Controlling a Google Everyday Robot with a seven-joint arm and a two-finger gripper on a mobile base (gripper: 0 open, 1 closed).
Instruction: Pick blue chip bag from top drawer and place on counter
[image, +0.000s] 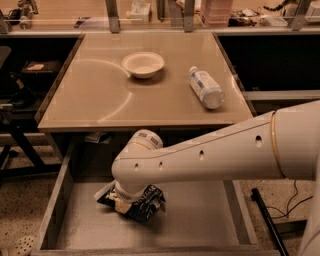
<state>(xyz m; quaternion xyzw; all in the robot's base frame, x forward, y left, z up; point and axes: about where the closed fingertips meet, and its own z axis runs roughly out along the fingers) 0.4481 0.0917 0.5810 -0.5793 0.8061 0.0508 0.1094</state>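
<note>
Your gripper (121, 202) was down in the top drawer (200, 220), toward its left side, right on the blue chip bag (145, 206). Honestly couldn't tell if it had a hold. The counter (90, 100) held a white bowl (143, 64) and a plastic bottle (206, 87).

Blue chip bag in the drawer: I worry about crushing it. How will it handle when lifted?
Probably light and floppy: the chip bag looks crumpled under the tool in the drawer. Its glossy skin may slip.
</note>
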